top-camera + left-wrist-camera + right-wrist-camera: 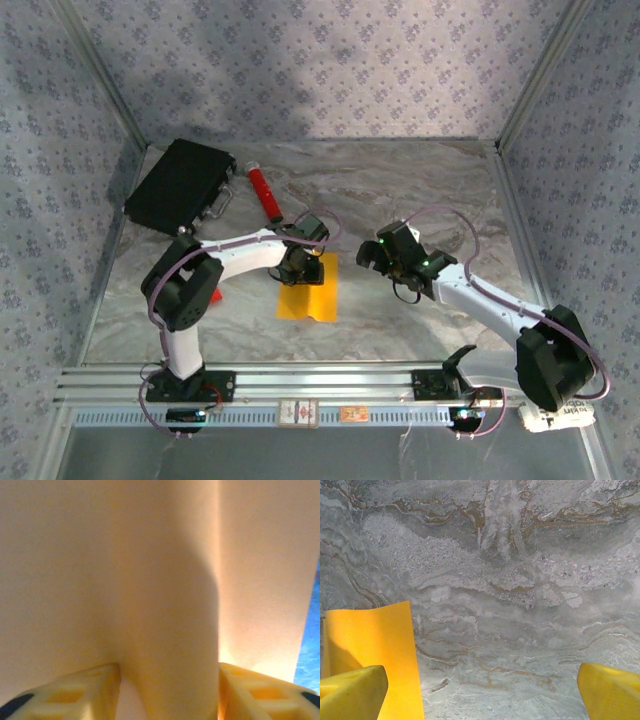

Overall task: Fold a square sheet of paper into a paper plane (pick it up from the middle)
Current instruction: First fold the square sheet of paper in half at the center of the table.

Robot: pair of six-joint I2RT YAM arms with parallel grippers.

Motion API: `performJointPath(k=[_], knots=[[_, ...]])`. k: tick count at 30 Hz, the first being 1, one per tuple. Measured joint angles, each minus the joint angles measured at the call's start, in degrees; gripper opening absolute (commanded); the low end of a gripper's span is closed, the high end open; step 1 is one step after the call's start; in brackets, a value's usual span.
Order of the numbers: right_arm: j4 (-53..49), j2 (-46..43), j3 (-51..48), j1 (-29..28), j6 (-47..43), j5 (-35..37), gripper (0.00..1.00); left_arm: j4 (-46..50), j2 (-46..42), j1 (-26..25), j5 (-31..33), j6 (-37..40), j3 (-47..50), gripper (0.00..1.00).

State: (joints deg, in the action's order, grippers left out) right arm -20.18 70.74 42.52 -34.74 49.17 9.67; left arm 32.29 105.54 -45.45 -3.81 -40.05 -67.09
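Note:
The square sheet of paper (312,300) is orange-yellow and lies on the marble table near the middle. My left gripper (298,268) points down onto the sheet's far part. In the left wrist view the sheet (165,570) bulges up in a rounded ridge between the two fingers, and the left gripper (169,680) has both fingers touching that ridge. My right gripper (372,256) hovers to the right of the sheet, wide open with nothing in it. In the right wrist view the right gripper (482,682) is over bare marble, with the sheet's edge (370,635) by its left finger.
A black case (180,185) lies at the back left with a red cylinder (264,193) beside it. A small red block (215,295) sits next to the left arm. A metal rail (330,380) runs along the near edge, and patterned walls close the other sides.

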Motion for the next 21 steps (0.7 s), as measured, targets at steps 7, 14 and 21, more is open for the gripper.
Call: performJointPath(k=[7, 14, 21], knots=[[-0.7, -1.7, -0.4, 0.0, 1.0, 1.1, 0.99, -4.2, -2.2, 0.0, -2.9, -0.1, 2.2, 0.40], [-0.6, -5.8, -2.1, 0.2, 1.3, 3.1, 0.98, -12.1, -8.9, 2.3, -8.7, -2.2, 7.3, 0.38], [1.4, -9.9, -4.5, 0.3, 2.6, 6.9, 0.92, -24.9, -12.5, 7.3, -18.3, -7.9, 13.3, 0.38]])
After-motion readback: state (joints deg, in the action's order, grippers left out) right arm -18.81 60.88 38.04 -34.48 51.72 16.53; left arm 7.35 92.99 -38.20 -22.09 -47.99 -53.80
